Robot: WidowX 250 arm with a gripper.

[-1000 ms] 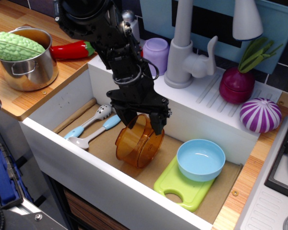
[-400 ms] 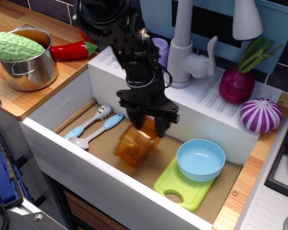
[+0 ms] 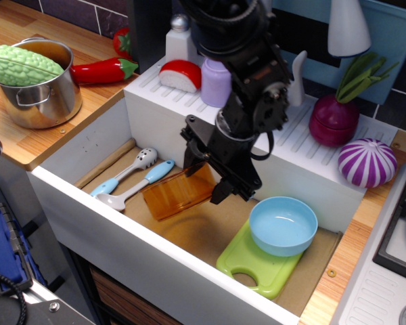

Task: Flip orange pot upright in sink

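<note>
Mid-frame, the gripper [image 3: 213, 172] clamps the orange pot [image 3: 177, 193], tilted on the sink [image 3: 81, 203] floor; the turn upright looks unfinished.

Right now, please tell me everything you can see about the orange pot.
The orange pot is translucent amber plastic, smooth and shiny. It lies tilted on its side on the brown floor of the sink, not upright, right of the two spoons and left of the blue bowl. The gripper stands over its right end; whether the fingers touch it I cannot tell. The rim and opening are not clearly visible.
</note>
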